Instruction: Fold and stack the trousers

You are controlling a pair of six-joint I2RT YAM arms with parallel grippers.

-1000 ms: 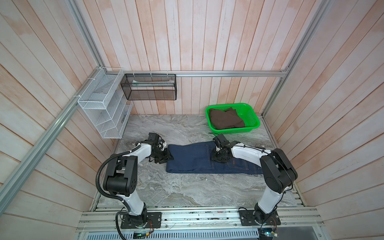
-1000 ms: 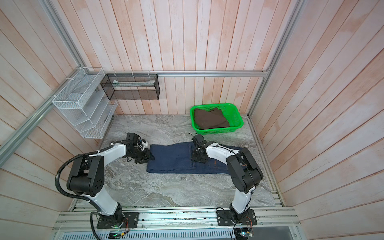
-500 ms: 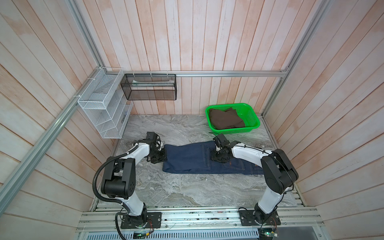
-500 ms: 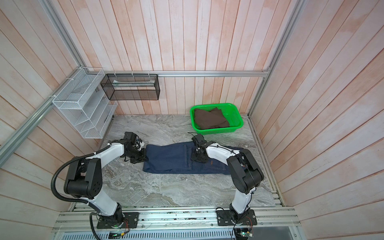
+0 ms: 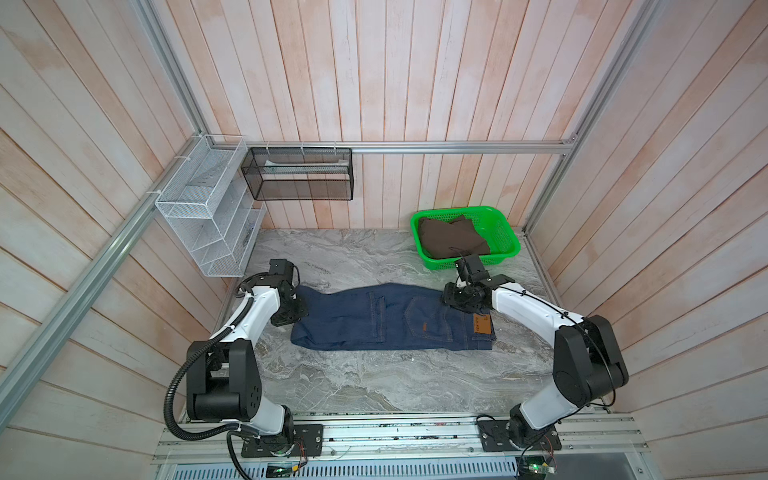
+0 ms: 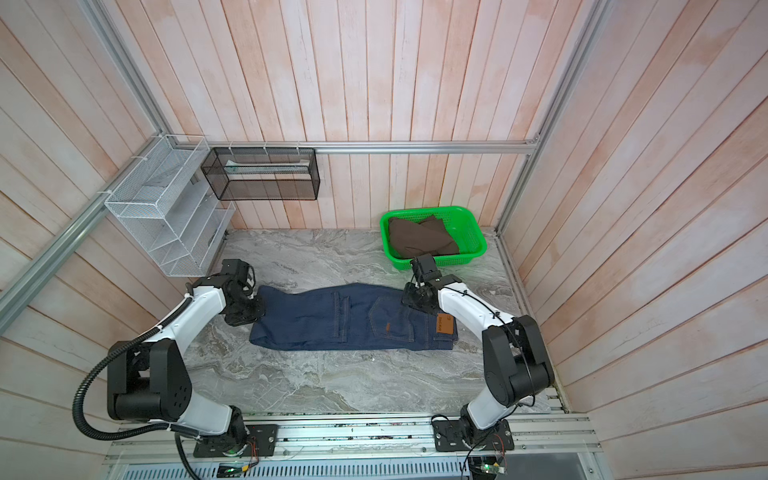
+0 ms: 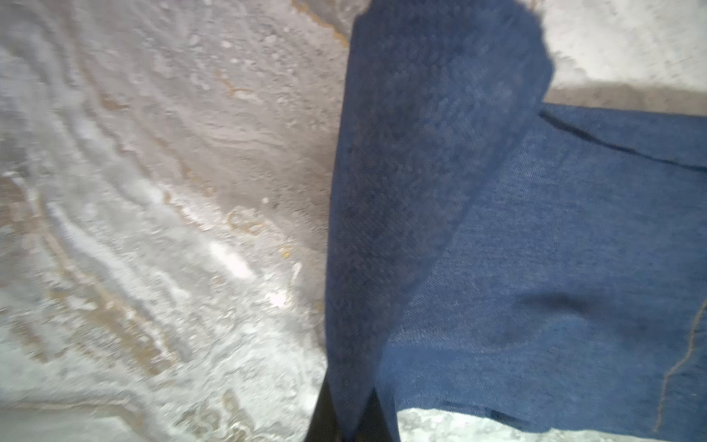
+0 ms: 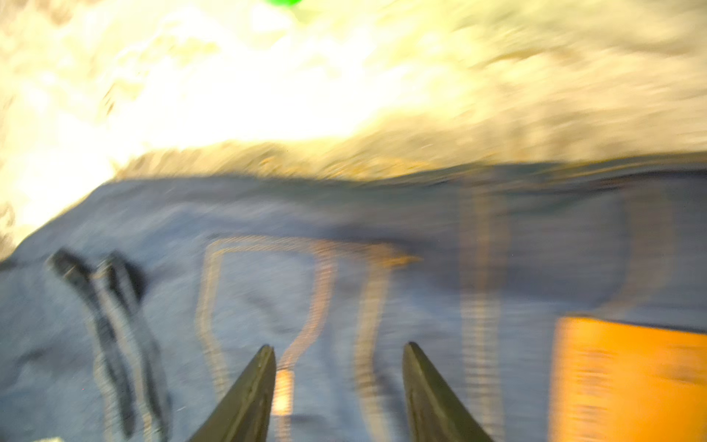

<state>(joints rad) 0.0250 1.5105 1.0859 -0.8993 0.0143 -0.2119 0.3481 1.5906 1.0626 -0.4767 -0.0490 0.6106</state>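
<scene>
Trousers (image 5: 390, 318) lay part-folded on the surface (image 5: 374, 386), unstacked; left hand (image 5: 300, 311) clamped their folded end, right hand (image 5: 459, 303) with jaws apart.

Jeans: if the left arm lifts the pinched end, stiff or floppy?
Likely floppy: the edge pinched in the left gripper curves softly, so the trousers should sag, not lever up. Probably hefty for cloth: the thick denim lies doubled in layers. With most of it flat on the table, expect some drag.
</scene>
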